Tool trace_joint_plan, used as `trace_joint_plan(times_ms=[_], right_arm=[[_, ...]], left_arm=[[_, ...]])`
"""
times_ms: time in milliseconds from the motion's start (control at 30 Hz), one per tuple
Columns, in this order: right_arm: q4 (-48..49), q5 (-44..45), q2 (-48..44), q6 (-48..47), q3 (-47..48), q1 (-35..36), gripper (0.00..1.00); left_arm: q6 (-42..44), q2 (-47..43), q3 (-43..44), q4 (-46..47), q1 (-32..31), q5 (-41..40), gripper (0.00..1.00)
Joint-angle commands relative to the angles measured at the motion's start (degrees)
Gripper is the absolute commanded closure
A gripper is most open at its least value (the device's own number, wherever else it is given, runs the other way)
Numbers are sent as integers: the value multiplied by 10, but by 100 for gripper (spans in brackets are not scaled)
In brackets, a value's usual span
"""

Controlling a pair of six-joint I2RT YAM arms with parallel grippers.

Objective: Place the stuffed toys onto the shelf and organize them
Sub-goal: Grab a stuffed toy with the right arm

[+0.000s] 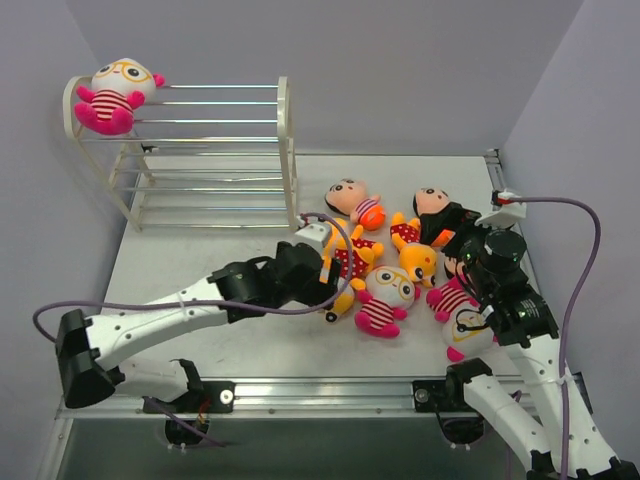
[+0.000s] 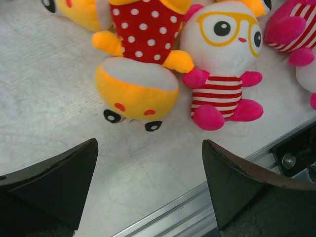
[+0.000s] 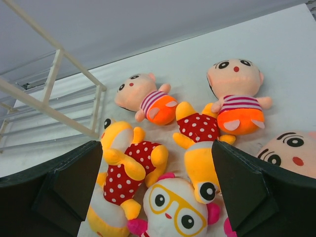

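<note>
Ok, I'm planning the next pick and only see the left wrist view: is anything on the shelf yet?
Observer: One pink toy with glasses sits on the top tier of the shelf, at its left end.
Operator: And the right claw?
Observer: The right claw is open, at the right side of the pile.
Operator: Any black-haired toys on the table?
Observer: Yes, one black-haired toy lies at the pile's far edge, nearest the shelf.

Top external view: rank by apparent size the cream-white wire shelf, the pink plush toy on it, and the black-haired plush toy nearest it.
1. Cream-white wire shelf.
2. Pink plush toy on its top tier.
3. Black-haired plush toy.
The pink toy sits higher, perhaps nearer the camera.
</note>
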Motion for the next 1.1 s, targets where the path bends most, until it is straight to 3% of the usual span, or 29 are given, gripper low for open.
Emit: trace_joint_plan(times_ms=[0, 133, 333, 500, 567, 700, 1067], right_arm=[[-12, 38, -8, -1, 9, 4, 0], [-28, 60, -16, -4, 12, 3, 0], [-58, 95, -27, 2, 8, 4, 0], [-115, 49, -6, 32, -1, 3, 0], [-128, -9, 16, 40, -11, 3, 0], [-134, -71, 50, 76, -78, 5, 0], [5, -118, 128, 144, -207, 6, 4]], left_arm=[[6, 75, 67, 57, -41, -38, 5], [22, 183, 116, 59, -65, -29, 5], [23, 246, 145, 57, -70, 9, 4], [18, 222, 131, 54, -69, -16, 4], [14, 213, 118, 59, -67, -24, 4], [7, 200, 101, 72, -64, -25, 4], [-5, 173, 66, 73, -45, -32, 4]])
